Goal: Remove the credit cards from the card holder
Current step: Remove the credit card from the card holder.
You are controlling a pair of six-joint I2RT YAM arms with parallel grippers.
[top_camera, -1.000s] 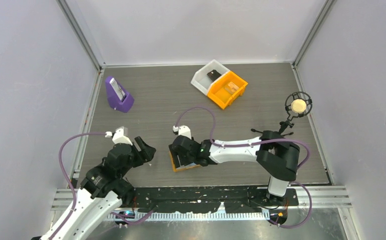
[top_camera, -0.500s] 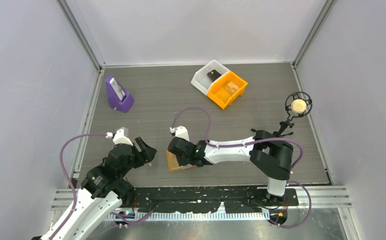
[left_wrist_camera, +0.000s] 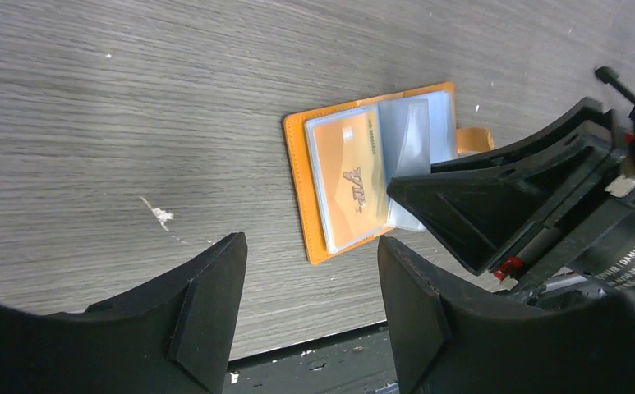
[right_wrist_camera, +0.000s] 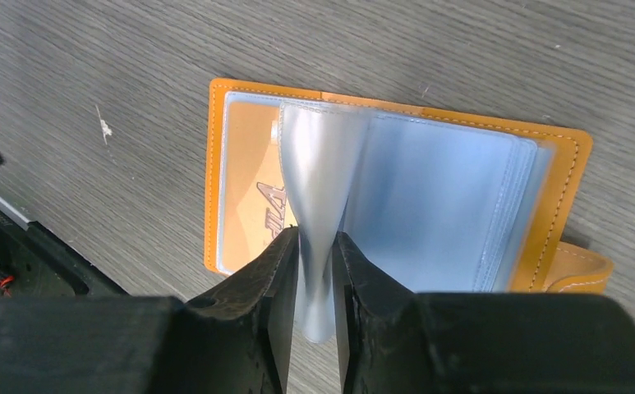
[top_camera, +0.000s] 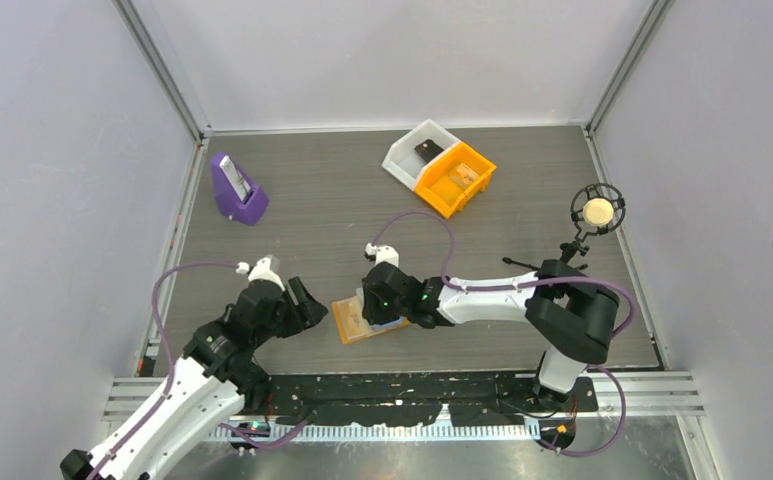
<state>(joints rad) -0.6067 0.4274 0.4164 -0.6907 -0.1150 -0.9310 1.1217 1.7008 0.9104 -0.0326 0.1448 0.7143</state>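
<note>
Pinching clear plastic sleeve (right_wrist_camera: 322,164) reported for right pincer (right_wrist_camera: 315,246); small flat orange card holder (right_wrist_camera: 562,197) laid open on grey wood-grain desk (top_camera: 312,200); left pincer (left_wrist_camera: 310,254) held open, empty. Risk: holder dragged, sleeve torn, if lifted unpinned.

Top: you look steeply down from high and behind, far off.
Left wrist: low, near, facing rightward.
Right wrist: closest, straight down.
Shared: card holder (top_camera: 350,320), all three.
</note>
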